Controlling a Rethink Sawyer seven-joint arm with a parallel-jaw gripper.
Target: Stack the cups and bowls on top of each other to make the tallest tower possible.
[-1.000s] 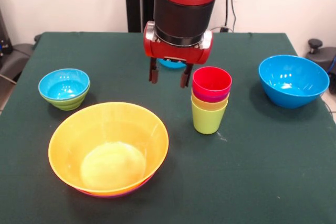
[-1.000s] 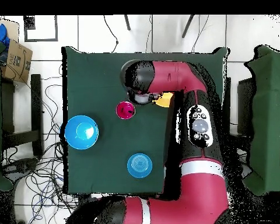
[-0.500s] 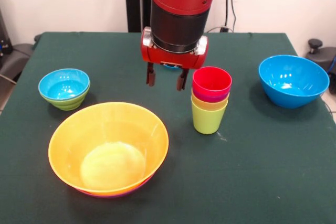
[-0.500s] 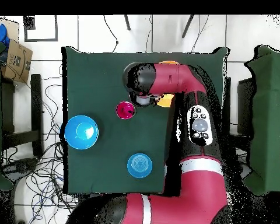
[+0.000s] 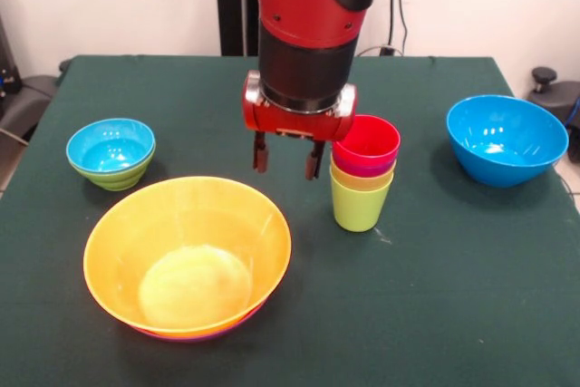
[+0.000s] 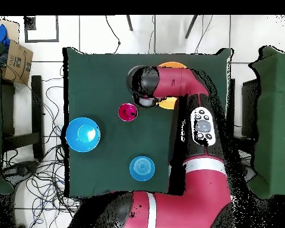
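The tower (image 5: 362, 174) stands mid-table: a lime green cup (image 5: 360, 206) lowest, then yellow, purple and a red cup (image 5: 365, 140) on top. From above the tower (image 6: 127, 111) shows as a red disc. My gripper (image 5: 285, 160) hangs open and empty just left of it, over the far rim of the large yellow-orange bowl (image 5: 188, 251). That bowl sits inside a purple bowl whose edge (image 5: 204, 333) peeks out below. A small blue bowl (image 5: 111, 145) rests in the small green bowl (image 5: 120, 177) at the left.
A large blue bowl (image 5: 506, 138) stands alone at the right, also seen from above (image 6: 82, 134). Another small blue bowl (image 6: 142, 168) shows only in the overhead view, near the robot's side. The arm (image 6: 168, 83) covers most of the yellow-orange bowl there.
The gripper has moved slightly lower, still just left of the tower. It stays open. The cups and bowls have not moved.
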